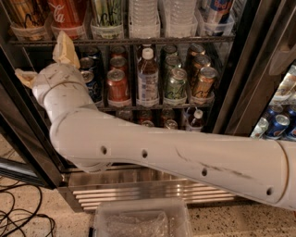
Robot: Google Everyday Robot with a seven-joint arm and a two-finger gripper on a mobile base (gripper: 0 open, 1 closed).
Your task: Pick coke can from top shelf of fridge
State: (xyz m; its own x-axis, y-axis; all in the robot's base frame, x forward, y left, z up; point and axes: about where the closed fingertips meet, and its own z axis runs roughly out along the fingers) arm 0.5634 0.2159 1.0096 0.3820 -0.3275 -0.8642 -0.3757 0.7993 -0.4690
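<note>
The thick white tubular plastic arm [185, 159] shows 4 small dark holes, grey scuffs and seamed wrist segments. Its 2-finger gripper [41, 55], cream wedge-shaped fingers [64, 46] spread apart, sits beneath the left front edge of the dark wire top shelf [185, 40].

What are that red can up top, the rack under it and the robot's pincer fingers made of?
The coke can looks like glossy painted metal, by its sheen. The top shelf seems dark coated metal: a thin dark rail. The gripper, open just below that shelf at the left, has matte tan fingers, perhaps rubber or plastic.
</note>
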